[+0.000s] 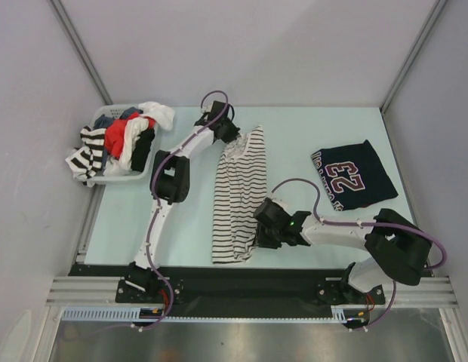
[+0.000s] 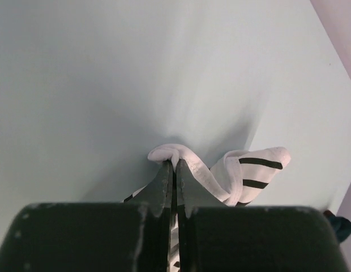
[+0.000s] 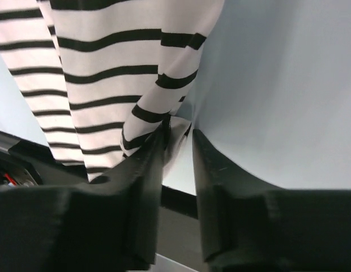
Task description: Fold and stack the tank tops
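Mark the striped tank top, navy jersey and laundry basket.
striped tank top (image 1: 238, 197): top external view, middle of the cloth.
navy jersey (image 1: 346, 177): top external view, on the "23" print.
laundry basket (image 1: 122, 179): top external view, its near wall.

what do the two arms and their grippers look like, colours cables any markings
Left arm and right arm: white tube links between chunky black joint housings, a purple cable looping along each. A small green light glows near the right wrist. The fingers are dark, tapering wedges.
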Robot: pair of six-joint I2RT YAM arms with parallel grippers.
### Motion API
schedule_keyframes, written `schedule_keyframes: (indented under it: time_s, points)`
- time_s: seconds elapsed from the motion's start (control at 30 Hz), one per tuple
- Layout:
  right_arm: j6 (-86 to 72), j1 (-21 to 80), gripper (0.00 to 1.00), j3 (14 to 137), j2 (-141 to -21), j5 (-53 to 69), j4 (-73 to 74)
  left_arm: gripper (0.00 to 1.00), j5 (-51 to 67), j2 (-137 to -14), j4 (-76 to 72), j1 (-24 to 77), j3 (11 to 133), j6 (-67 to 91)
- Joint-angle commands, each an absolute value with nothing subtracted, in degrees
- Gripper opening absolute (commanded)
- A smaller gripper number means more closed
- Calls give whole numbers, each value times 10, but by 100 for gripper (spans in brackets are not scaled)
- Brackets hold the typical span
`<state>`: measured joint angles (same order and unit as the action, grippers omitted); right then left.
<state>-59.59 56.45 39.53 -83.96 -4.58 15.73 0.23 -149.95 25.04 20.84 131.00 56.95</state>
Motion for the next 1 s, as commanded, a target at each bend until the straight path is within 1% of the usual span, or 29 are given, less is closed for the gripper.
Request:
schedule_keyframes:
  time_s: [0.0, 0.03, 0.1, 0.13, 0.17, 0.2, 0.23, 0.3, 0.33, 0.37, 0.4, 0.43, 0.5, 0.53, 0.63, 0.7, 0.73, 0.77, 0.8, 0.83, 0.93, 0.97]
  points:
    - [-614, 589, 37, 398, -864, -69, 189, 0, 45, -1501, 211, 200, 1331, 578]
    - [-613, 590, 43, 398, -853, -71, 191, 3, 47, -1497, 208, 198, 1323, 578]
    - [-607, 590, 47, 397, -837, -83, 203, 9, 54, -1474, 187, 193, 1287, 573]
    - [-604, 591, 48, 397, -828, -90, 208, 18, 60, -1463, 179, 189, 1271, 570]
    - [-595, 589, 52, 401, -811, -104, 223, 23, 70, -1451, 162, 184, 1240, 567]
    - [-591, 586, 53, 404, -803, -112, 232, 40, 76, -1424, 152, 180, 1220, 562]
    - [-585, 583, 56, 407, -795, -119, 239, 49, 83, -1408, 142, 177, 1201, 557]
    - [-562, 569, 57, 413, -771, -131, 258, 62, 95, -1360, 129, 168, 1151, 530]
    - [-553, 561, 59, 414, -763, -131, 262, 74, 98, -1344, 130, 164, 1130, 517]
    - [-544, 549, 60, 413, -747, -126, 258, 76, 115, -1313, 131, 157, 1119, 501]
    - [-519, 521, 60, 410, -742, -116, 255, 91, 124, -1297, 128, 154, 1107, 470]
    - [-506, 499, 60, 405, -736, -87, 249, 97, 129, -1282, 129, 150, 1093, 458]
    - [-456, 458, 60, 391, -725, -42, 210, 100, 141, -1236, 141, 140, 1057, 428]
    - [-440, 415, 60, 388, -724, -6, 195, 100, 143, -1223, 148, 138, 1047, 419]
    - [-390, 345, 59, 394, -737, 46, 140, 100, 138, -1164, 180, 135, 995, 389]
    - [-368, 312, 59, 408, -758, 87, 105, 100, 152, -1106, 147, 138, 912, 381]
    - [-352, 280, 58, 428, -790, 120, 85, 100, 164, -1086, 128, 141, 877, 378]
    - [-348, 266, 57, 441, -809, 132, 79, 100, 167, -1050, 100, 144, 816, 376]
    - [-344, 255, 55, 454, -828, 145, 74, 100, 169, -1035, 91, 146, 790, 372]
    - [-338, 242, 50, 470, -871, 178, 61, 99, 165, -1021, 87, 148, 765, 369]
    - [-331, 211, 44, 524, -947, 204, 45, 91, 166, -978, 61, 156, 660, 355]
    - [-330, 200, 44, 546, -965, 207, 40, 90, 164, -962, 54, 159, 641, 352]
